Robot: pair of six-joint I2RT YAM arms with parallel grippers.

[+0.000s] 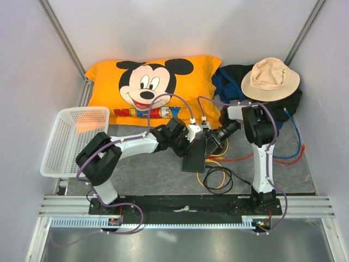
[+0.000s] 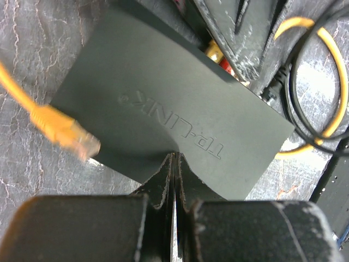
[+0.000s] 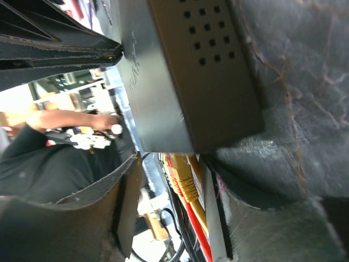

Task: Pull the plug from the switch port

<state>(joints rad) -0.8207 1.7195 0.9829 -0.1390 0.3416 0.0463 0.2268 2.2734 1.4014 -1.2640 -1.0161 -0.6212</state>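
The switch (image 1: 194, 157) is a flat black box on the mat between the arms; its lid with raised lettering fills the left wrist view (image 2: 163, 109). My left gripper (image 2: 174, 156) is shut, with its tips on the left part of the switch's lid. A yellow plug (image 3: 186, 183) and a red one beside it sit in sockets on the narrow edge, also showing in the left wrist view (image 2: 214, 52). My right gripper (image 3: 174, 166) is open, its jaws standing either side of these plugs without gripping them. A loose orange plug (image 2: 64, 131) lies beside the switch.
A white basket (image 1: 73, 139) stands at the left. A Mickey pillow (image 1: 152, 90) lies at the back, with a hat (image 1: 270, 79) on dark clothes at the back right. Black and yellow cables (image 1: 218, 177) coil in front of the switch, and orange cable (image 1: 240, 158) runs right.
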